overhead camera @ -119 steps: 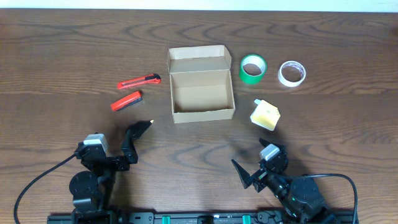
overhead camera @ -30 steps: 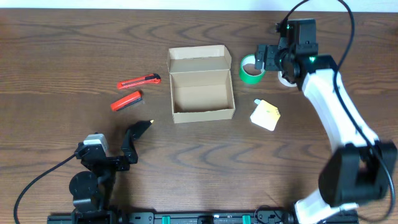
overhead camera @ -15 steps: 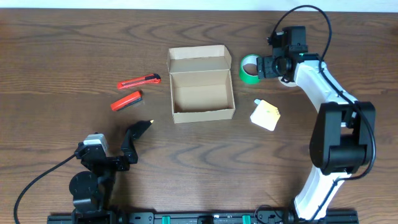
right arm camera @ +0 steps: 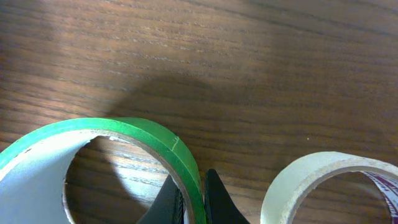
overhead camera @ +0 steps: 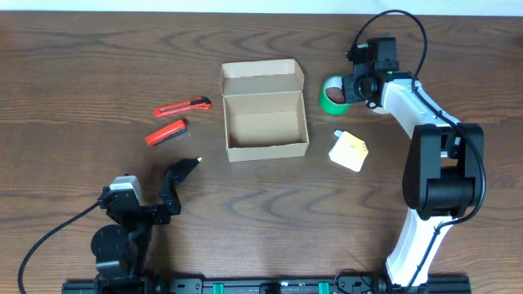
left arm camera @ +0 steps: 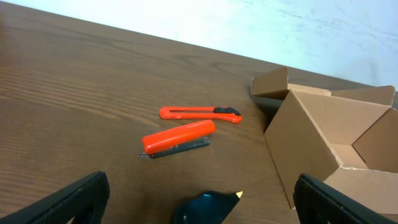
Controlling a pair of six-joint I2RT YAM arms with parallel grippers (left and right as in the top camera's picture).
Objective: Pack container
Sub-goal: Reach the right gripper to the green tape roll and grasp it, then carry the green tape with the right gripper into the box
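Currently the right gripper [right arm camera: 193,200] pinches the wall of the green tape roll [right arm camera: 155,133], one finger inside the ring, one outside. A clear tape roll [right arm camera: 323,167] lies just beside. The left gripper [left arm camera: 202,180] rests well apart, jaws spread wide, holding nothing. The box [overhead camera: 267,149] sits mid-table, near the green tape roll, lid flap open, interior empty. Assessment: thin cardboard, light; walls likely flex and the box may slide if nudged. Best held at a side wall's rim.
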